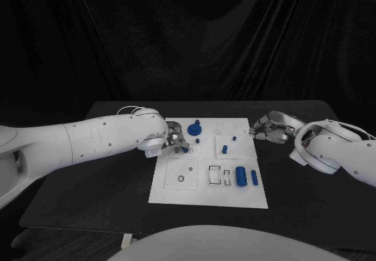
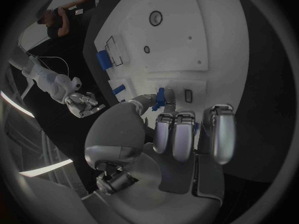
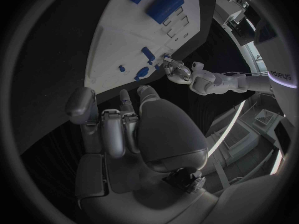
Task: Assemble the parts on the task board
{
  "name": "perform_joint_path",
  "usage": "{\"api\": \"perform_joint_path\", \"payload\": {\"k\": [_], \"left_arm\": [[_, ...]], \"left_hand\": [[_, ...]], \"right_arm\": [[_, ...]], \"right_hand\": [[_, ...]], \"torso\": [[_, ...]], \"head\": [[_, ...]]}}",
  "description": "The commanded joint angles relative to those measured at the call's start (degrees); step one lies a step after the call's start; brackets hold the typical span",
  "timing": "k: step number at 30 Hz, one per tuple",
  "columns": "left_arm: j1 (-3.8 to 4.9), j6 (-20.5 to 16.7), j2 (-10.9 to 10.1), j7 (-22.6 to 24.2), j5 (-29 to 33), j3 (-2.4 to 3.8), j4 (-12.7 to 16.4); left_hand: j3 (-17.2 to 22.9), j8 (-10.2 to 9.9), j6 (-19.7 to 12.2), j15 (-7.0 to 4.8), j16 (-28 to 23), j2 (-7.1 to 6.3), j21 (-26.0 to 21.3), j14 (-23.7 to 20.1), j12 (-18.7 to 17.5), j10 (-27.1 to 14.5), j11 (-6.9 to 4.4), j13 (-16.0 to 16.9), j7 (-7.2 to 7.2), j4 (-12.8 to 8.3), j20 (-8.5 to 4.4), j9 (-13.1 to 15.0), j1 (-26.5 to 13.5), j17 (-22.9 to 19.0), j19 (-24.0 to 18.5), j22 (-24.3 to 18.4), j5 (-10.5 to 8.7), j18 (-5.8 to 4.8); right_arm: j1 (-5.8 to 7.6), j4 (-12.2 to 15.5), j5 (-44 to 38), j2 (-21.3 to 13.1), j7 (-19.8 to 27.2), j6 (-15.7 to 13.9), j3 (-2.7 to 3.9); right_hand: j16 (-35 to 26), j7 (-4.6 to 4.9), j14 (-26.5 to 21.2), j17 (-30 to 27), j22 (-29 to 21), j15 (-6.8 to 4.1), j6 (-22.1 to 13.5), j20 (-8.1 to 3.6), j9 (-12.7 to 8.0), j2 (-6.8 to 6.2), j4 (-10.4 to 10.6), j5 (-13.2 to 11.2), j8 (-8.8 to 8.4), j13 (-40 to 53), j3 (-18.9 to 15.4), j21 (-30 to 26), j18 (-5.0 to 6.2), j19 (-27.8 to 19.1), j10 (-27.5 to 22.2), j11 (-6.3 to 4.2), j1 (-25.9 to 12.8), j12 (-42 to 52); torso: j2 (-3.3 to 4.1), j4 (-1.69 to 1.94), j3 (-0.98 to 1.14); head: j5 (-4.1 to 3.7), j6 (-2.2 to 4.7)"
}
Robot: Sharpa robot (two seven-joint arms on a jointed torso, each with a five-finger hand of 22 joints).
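While my left hand (image 1: pixel 174 138) sits over the upper-left part of the task board (image 1: pixel 205 196), it pinches a small blue peg (image 2: pixel 161 97) between thumb and a fingertip; the left wrist view shows the peg upright, just beside a small dark slot in the board, other fingers (image 2: pixel 174 134) curled in a row next to it. Can't tell if the peg tip touches the board.

My right hand (image 1: pixel 269 128) hovers at the board's upper-right edge, over black table (image 1: pixel 94 201). Fingers curled inward, nothing visible in them in the right wrist view, so I read it as clenched on nothing.

Parts on the board, head view:
- large blue round part with stem (image 1: pixel 194 129), upper middle, just beside my left hand
- tiny blue peg (image 1: pixel 198 141) just below it
- short blue pin (image 1: pixel 225 148) in the mid-right square area
- small blue piece (image 1: pixel 234 138) up and right of that pin
- fat blue cylinder (image 1: pixel 241 176) lying lower right, with a thin blue rod (image 1: pixel 254 176) just beside it, parallel, apart

Board also has two rectangular outlines (image 1: pixel 219 175) left of the cylinder, a small round hole (image 1: pixel 182 178) in the lower-left panel, and a faint round recess (image 1: pixel 228 126) top right.

Right wrist view also catches my left hand (image 3: pixel 177 70) at the board's far edge, with blue parts near it.
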Motion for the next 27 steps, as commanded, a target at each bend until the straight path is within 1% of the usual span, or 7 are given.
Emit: {"api": "perform_joint_path", "payload": {"k": [1, 4, 9, 12, 15, 20, 27], "left_arm": [[-0.1, -6.1, -0.9, 2.9, -0.6, 0.03, 1.7], [-0.12, -8.8, -2.0, 3.9, -3.3, 0.02, 3.3], [-0.5, -15.2, -4.7, 5.5, -9.4, 0.01, 7.2], [-1.06, -19.1, -6.0, 6.0, -13.6, 0.0, 9.2], [-2.06, -22.3, -7.0, 5.9, -17.5, -0.01, 10.6], [-3.89, -25.5, -7.2, 5.4, -22.0, -0.01, 10.8], [-5.74, -28.3, -5.7, 5.4, -23.9, -0.01, 9.0]], "left_hand": [[6.0, 0.2, -0.4, -0.16, 0.2, -0.44, -0.5, 6.1, 0.0, 6.0, -0.31, 15.1, -0.16, -5.7, -0.39, 0.1, -0.1, 15.1, 0.9, 12.3, 0.19, 0.37], [6.0, 0.3, -0.4, -0.1, 0.2, -0.63, -0.6, 6.1, 0.0, 6.0, -0.22, 15.1, -0.09, -5.6, -0.35, 0.2, -0.4, 15.1, 0.9, 12.3, -0.34, 0.39], [5.8, 0.4, -0.4, -0.05, 0.2, -0.81, -0.6, 6.1, 0.0, 6.0, -0.16, 15.1, -0.07, -5.3, -0.29, 0.2, -0.8, 15.1, 0.9, 12.3, -0.9, 0.39], [5.7, 0.5, -0.3, -0.04, 0.2, -0.84, -0.3, 6.1, 0.0, 6.0, -0.17, 15.1, -0.08, -5.2, -0.29, 0.3, -0.9, 15.1, 1.0, 12.4, -0.86, 0.33], [5.6, 0.6, -0.1, -0.04, 0.2, -0.91, -0.1, 6.1, 0.0, 6.0, -0.2, 15.1, -0.14, -5.1, -0.28, 0.3, -0.9, 15.1, 1.1, 12.4, -0.76, 0.28], [5.1, 0.8, 0.3, -0.13, 0.2, -1.19, 0.2, 6.1, 0.0, 6.0, -0.32, 15.1, -0.3, -4.6, -0.31, 0.2, -1.3, 15.1, 1.4, 12.5, -1.07, 0.2], [4.8, 0.9, 1.2, -0.3, 0.2, -1.15, 0.6, 6.1, 0.0, 6.0, -0.54, 15.1, -0.56, -4.1, -0.42, 0.0, -1.5, 15.1, 1.6, 12.7, -1.31, 0.13]], "right_arm": [[-0.14, 0.1, -0.3, -0.1, -1.0, 0.2, 0.04], [-0.14, 0.1, -0.3, -0.1, -1.0, 0.1, 0.04], [-0.19, 0.2, -0.3, -0.2, -1.0, -0.1, 0.04], [-0.28, 0.2, -0.3, -0.3, -0.9, -0.4, 0.04], [-0.42, 0.2, -0.3, -0.3, -0.6, -1.1, 0.04], [-0.65, 0.4, -0.3, -0.6, 0.4, -2.5, 0.04], [-0.76, 0.7, -0.3, -0.9, 1.7, -4.4, 0.04]], "right_hand": [[-0.3, 0.42, 4.7, 10.2, 6.6, 0.03, 0.0, -0.04, -0.1, -0.07, 0.0, 0.2, -0.17, 13.3, 0.4, -0.3, 0.39, -0.3, 4.7, 0.0, 0.6, -0.4], [-0.3, 0.42, 4.7, 10.2, 6.6, 0.03, 0.0, -0.04, -0.1, -0.07, 0.0, 0.2, -0.17, 13.3, 0.4, -0.3, 0.39, -0.3, 4.7, 0.0, 0.6, -0.4], [-0.3, 0.41, 4.7, 10.1, 6.7, 0.03, 0.0, -0.04, -0.1, -0.07, 0.0, 0.2, -0.17, 13.3, 0.4, -0.2, 0.38, -0.3, 4.7, 0.0, 0.6, -0.4], [-0.3, 0.4, 4.7, 10.2, 6.6, 0.03, -0.1, -0.03, -0.1, -0.1, -0.1, 0.2, -0.2, 13.3, 0.4, -0.3, 0.4, -0.3, 4.7, -0.01, 0.7, -0.4], [-0.3, 0.31, 4.7, 10.1, 6.6, -0.04, -0.6, -0.05, -0.2, -0.28, -0.1, 0.3, -0.52, 13.3, 0.7, -0.4, 0.42, -0.3, 4.7, -0.15, 0.8, -0.4], [-0.3, 0.21, 4.7, 10.1, 6.6, -0.2, -1.1, -0.13, -0.4, -0.4, -0.1, 0.5, -0.82, 13.3, 0.9, -0.5, 0.46, -0.3, 4.7, -0.39, 0.9, -0.4], [-0.2, 0.11, 4.7, 10.2, 6.6, -0.4, -1.4, -0.27, -0.5, -0.63, -0.1, 1.1, -0.98, 13.3, 1.3, -0.6, 0.47, -0.3, 4.7, -0.62, 1.0, -0.4]], "torso": [[-0.01, 0.01, 0.0], [-0.01, 0.02, 0.0], [-0.01, 0.02, 0.01], [-0.02, 0.01, 0.03], [-0.03, -0.01, 0.03], [-0.05, -0.01, 0.05], [-0.11, 0.01, 0.05]], "head": [[-0.13, 0.01], [-0.15, 0.01], [-0.18, 0.01], [-0.13, 0.01], [-0.2, 0.01], [-0.36, 0.01], [-0.54, 0.01]]}}
